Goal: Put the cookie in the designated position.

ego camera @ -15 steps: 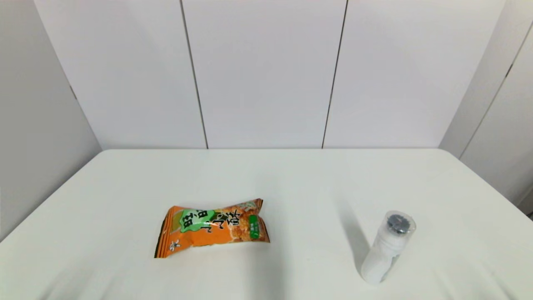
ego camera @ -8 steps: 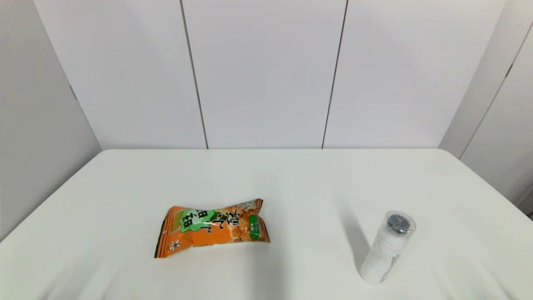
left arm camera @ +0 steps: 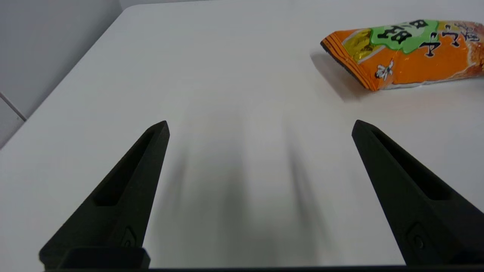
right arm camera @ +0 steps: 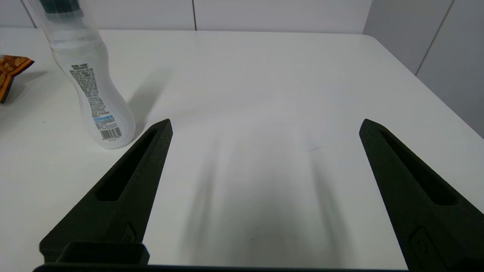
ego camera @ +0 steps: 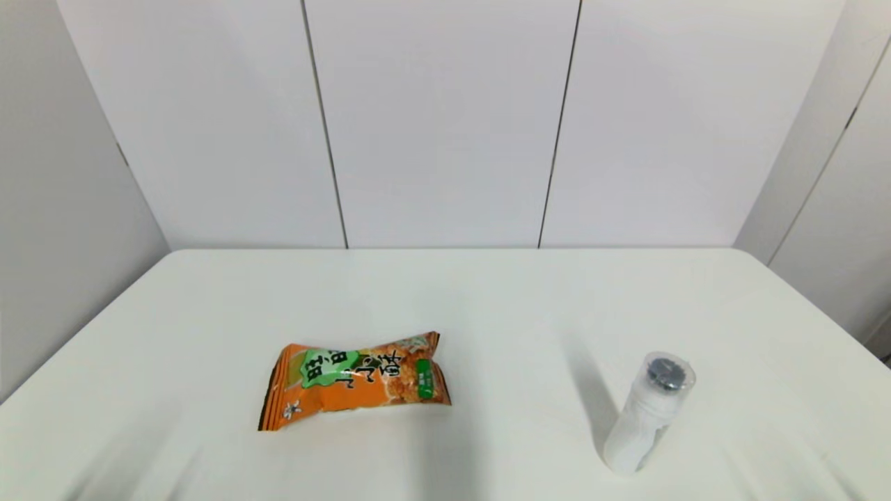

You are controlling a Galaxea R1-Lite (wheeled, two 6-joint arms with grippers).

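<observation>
Nothing moved: cookie (ego camera: 355,380) flat on table (ego camera: 487,292), left tool (left arm camera: 259,126) and right tool (right arm camera: 264,124) wide apart, empty.

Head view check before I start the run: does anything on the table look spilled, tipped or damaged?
Nothing stands out. The cookie lies flat on the table, crinkled but sealed; the white bottle stands upright, capped. Left gripper and right gripper hold nothing, fingers open.
</observation>
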